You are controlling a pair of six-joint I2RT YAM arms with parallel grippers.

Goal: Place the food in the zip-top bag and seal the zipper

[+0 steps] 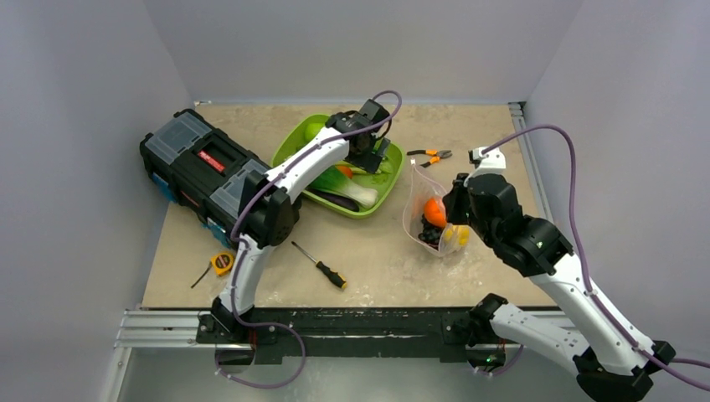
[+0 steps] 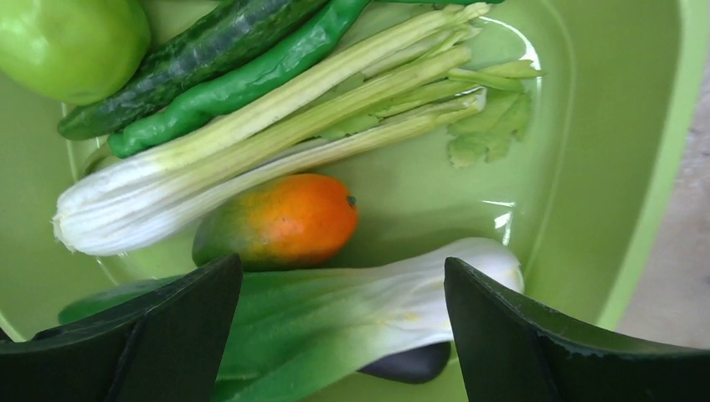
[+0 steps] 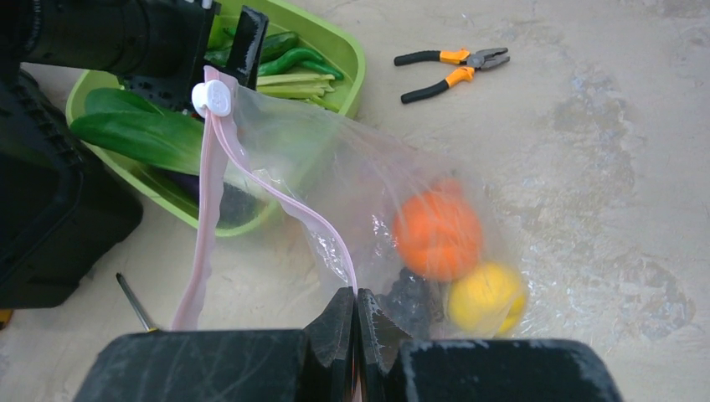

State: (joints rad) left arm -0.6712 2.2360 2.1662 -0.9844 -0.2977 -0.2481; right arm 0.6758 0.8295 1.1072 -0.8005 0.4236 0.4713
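Note:
My left gripper [image 2: 342, 263] hangs open just above the lime-green tray [image 2: 603, 167], its fingers either side of a white-stemmed bok choy [image 2: 360, 310]. Beside that food lie an orange-green fruit [image 2: 280, 219], a pale leafy stalk [image 2: 251, 142], green pods [image 2: 243, 79], a round green fruit [image 2: 71, 42] and a dark eggplant [image 2: 410, 364]. My right gripper [image 3: 356, 303] is shut on the mouth edge of the zip-top bag [image 3: 368, 176], holding it up. The pink zipper [image 3: 209, 209] gapes open, its slider [image 3: 212, 98] at the far end. Inside sit an orange [image 3: 437, 234], a lemon [image 3: 487, 297] and dark grapes [image 3: 410, 297].
A black toolbox [image 1: 205, 172] lies left of the tray. Orange-handled pliers [image 1: 429, 156] rest behind the bag. A screwdriver [image 1: 322, 266] and a yellow tape measure [image 1: 221, 263] lie near the front edge.

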